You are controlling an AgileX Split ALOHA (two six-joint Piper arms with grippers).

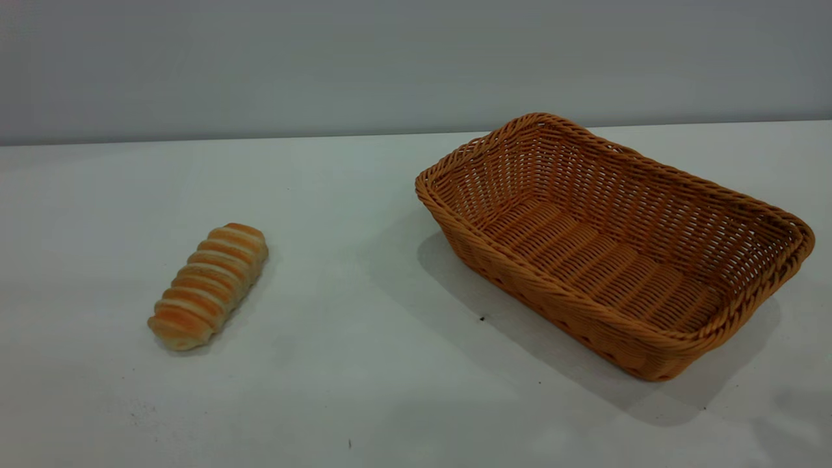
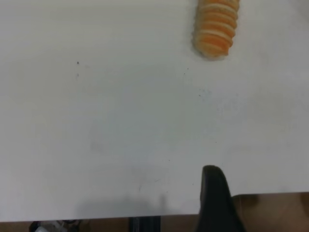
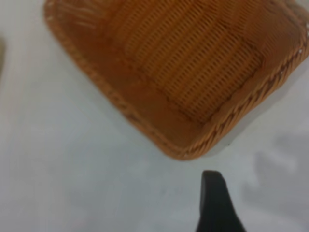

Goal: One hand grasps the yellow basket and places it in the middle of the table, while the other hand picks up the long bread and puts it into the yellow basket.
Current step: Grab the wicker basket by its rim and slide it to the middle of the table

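Observation:
The yellow basket (image 1: 614,244) stands empty on the right side of the white table (image 1: 364,364), set at an angle. The long bread (image 1: 209,285) lies on the table at the left, well apart from the basket. Neither gripper shows in the exterior view. In the left wrist view a black part of my left gripper (image 2: 215,200) hangs over the table's near edge, with the end of the bread (image 2: 216,26) some way off. In the right wrist view a black part of my right gripper (image 3: 215,203) is above bare table, just outside a corner of the basket (image 3: 188,72).
A plain grey wall (image 1: 416,58) runs behind the table's far edge. A few tiny dark specks (image 1: 481,318) mark the tabletop. Brown floor (image 2: 275,212) shows beyond the table's edge in the left wrist view.

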